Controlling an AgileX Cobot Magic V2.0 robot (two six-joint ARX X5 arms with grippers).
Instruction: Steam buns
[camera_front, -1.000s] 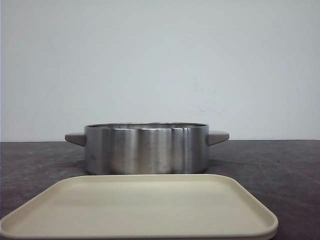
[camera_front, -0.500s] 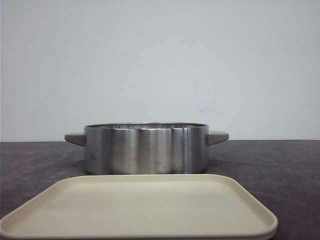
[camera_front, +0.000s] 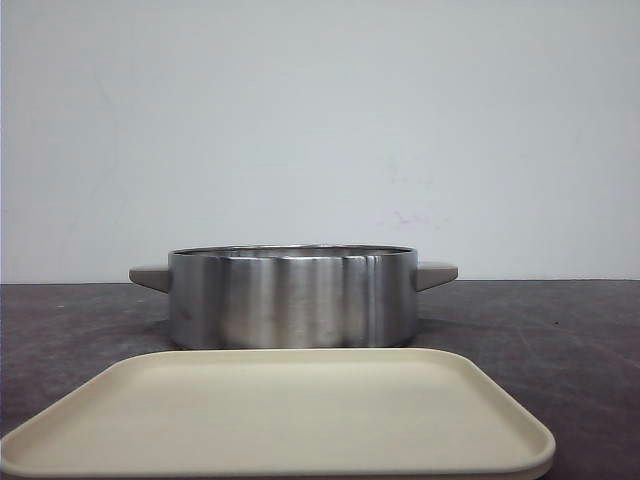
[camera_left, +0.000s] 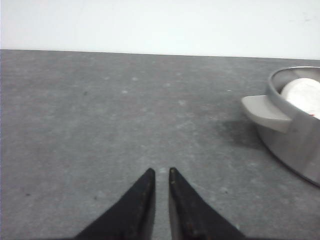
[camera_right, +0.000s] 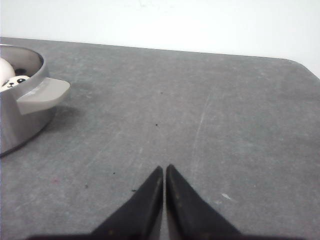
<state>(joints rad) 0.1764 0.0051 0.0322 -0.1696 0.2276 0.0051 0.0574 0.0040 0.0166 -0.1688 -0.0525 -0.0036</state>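
One panda bun faces up inside pot

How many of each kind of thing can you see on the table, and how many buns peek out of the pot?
Steel pot: 1
Cream tray: 1
Buns showing inside the pot: 2, a plain white top in the left wrist view and a panda face in the right wrist view; any others are hidden.
Total: 4 things in view.

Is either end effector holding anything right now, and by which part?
Nothing is held. The left end effector and right end effector are shut over the bare table; buns sit in the pot.
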